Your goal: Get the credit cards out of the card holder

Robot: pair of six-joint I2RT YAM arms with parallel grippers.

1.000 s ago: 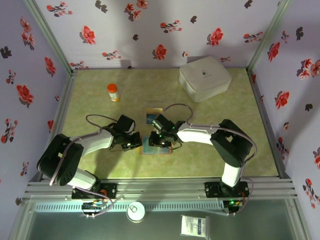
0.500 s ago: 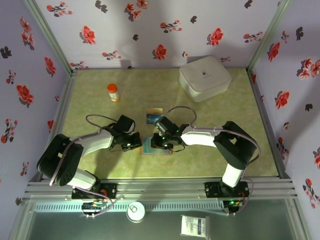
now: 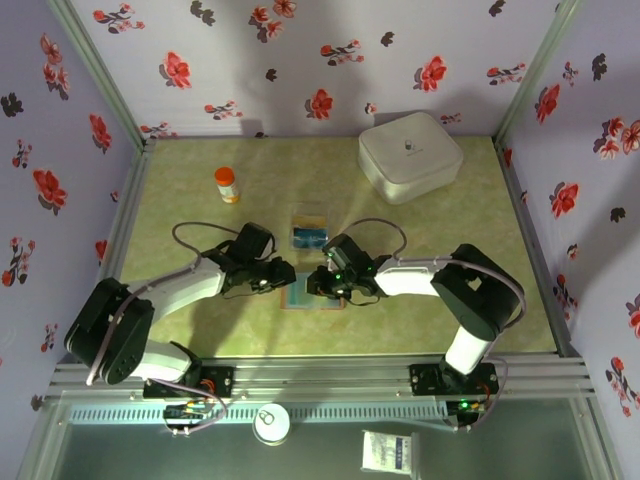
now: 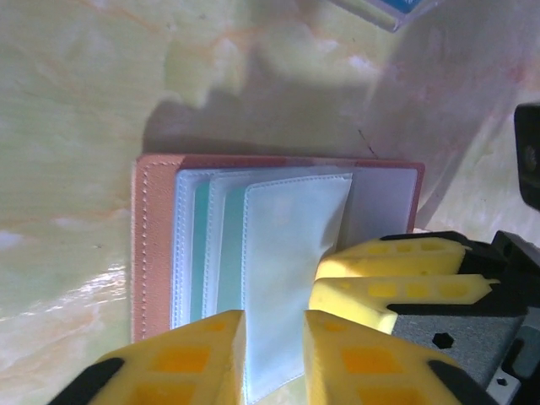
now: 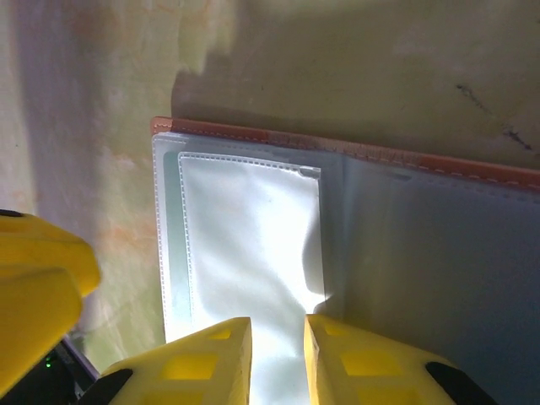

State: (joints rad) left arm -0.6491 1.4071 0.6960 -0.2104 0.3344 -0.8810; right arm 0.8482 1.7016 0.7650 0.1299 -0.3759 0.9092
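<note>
The brown card holder (image 3: 303, 294) lies open on the table between both grippers. In the left wrist view its brown edge (image 4: 156, 245) frames clear sleeves, and a teal card edge (image 4: 201, 253) shows inside them. My left gripper (image 4: 274, 354) hovers at the near edge, jaws slightly apart over a clear sleeve (image 4: 287, 253). My right gripper (image 5: 278, 354) stands narrowly open over the sleeve (image 5: 249, 245), beside the blue-grey inside (image 5: 422, 253). Its yellow fingers (image 4: 388, 278) sit close to the left gripper. Blue credit cards (image 3: 309, 235) lie behind the holder.
A big white rounded box (image 3: 410, 155) stands at the back right. An orange bottle (image 3: 227, 184) stands at the back left. Flowered walls close in three sides, and a metal rail (image 3: 320, 375) runs along the near edge.
My left gripper has moved right toward the holder and its jaws have parted. My right gripper has shifted slightly right, its jaws closing a touch.
</note>
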